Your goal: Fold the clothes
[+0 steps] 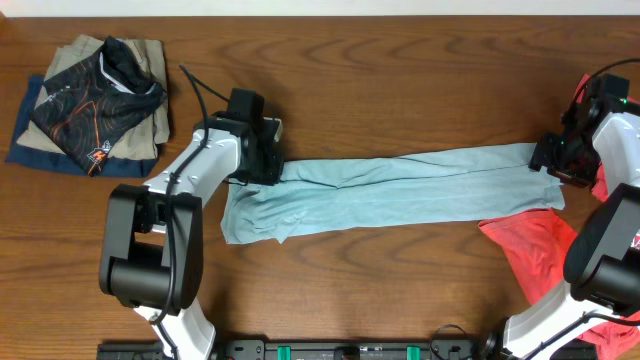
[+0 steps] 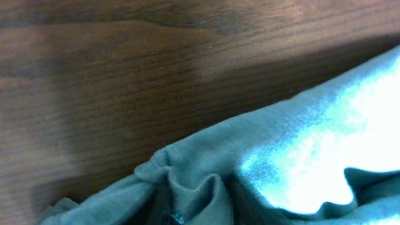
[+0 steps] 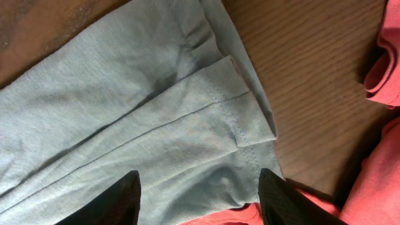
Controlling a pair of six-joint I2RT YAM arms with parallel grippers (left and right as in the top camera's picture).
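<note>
Garments (image 1: 90,105) in khaki, navy and black sit stacked at the worktop's (image 1: 400,80) far left. Next, the left pincer (image 1: 263,165) meets the bunched left end of the pale blue-grey T-shirt (image 1: 390,185), which lies stretched in 1 long band; its grip cannot be told. The right pincer (image 3: 200,181) hangs partly open over the right hem, holding nothing, beside a red shirt (image 1: 530,250).
</note>
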